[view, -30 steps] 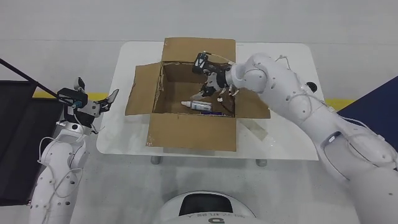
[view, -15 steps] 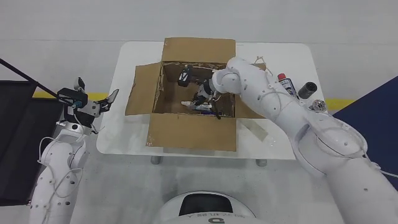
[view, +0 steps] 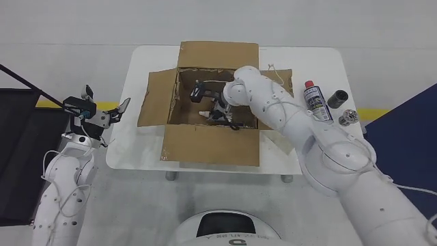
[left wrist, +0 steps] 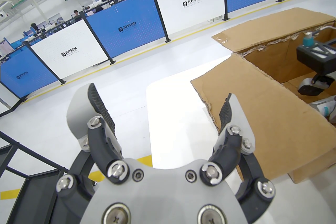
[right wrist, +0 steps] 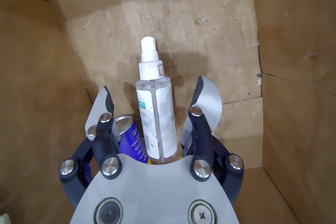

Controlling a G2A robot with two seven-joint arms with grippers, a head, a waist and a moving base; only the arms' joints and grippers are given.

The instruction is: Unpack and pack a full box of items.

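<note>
Inside the box [view: 212, 145] the right tool [right wrist: 154, 88] is released. Its fingers spread either side of the spray bottle [right wrist: 156, 114], which lies on the box floor between them. A blue can [right wrist: 134, 137] lies just beside the bottle. The left tool [left wrist: 160, 93], also released, hangs well apart from the box, beyond the tabletop [view: 140, 147] edge.

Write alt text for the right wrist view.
The open right gripper hangs inside a brown cardboard box, straddling a clear plastic spray bottle with a white pump that lies on the box floor. A blue cylindrical can lies beside the bottle.
</note>
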